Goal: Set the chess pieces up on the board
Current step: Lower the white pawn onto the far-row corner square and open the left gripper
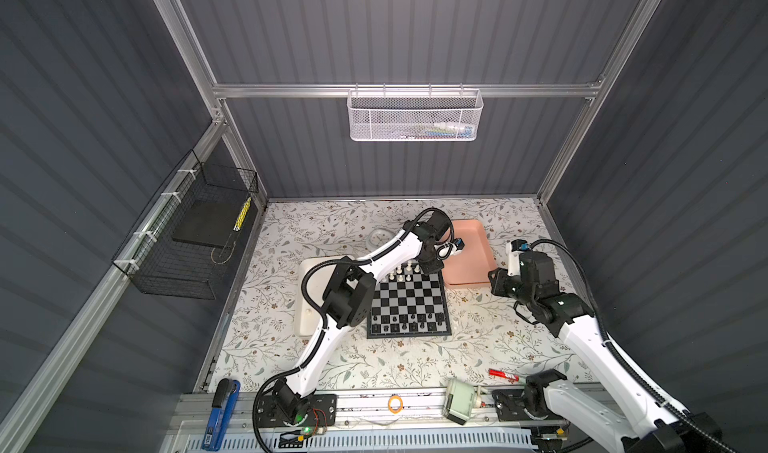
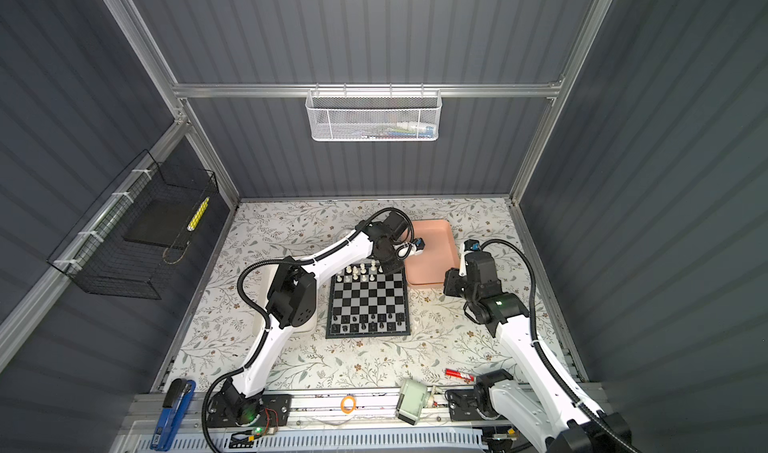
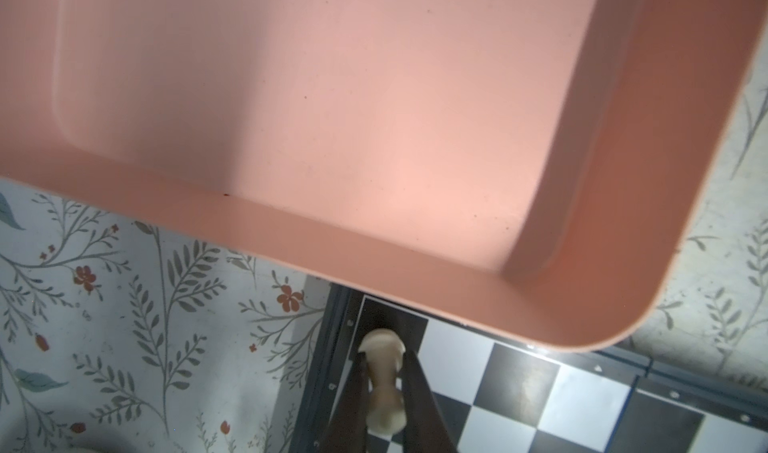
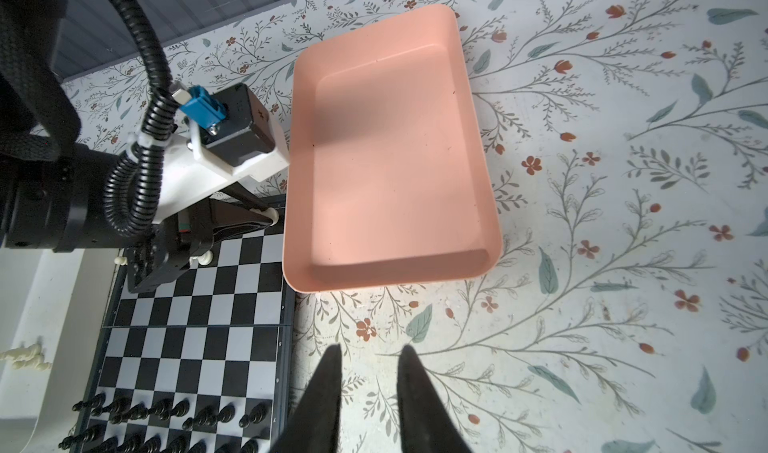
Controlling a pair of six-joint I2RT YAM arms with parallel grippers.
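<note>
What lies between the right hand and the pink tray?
Only bare floral tabletop lies between the right hand and the pink tray, as the right wrist view shows.

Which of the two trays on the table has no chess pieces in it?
The pink tray beside the board's far right corner; its floor is bare. The white tray left of the board holds cream pieces.

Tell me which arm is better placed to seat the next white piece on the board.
Left: the left gripper already pinches a cream piece over the board corner; the right gripper hangs empty beside it.
</note>
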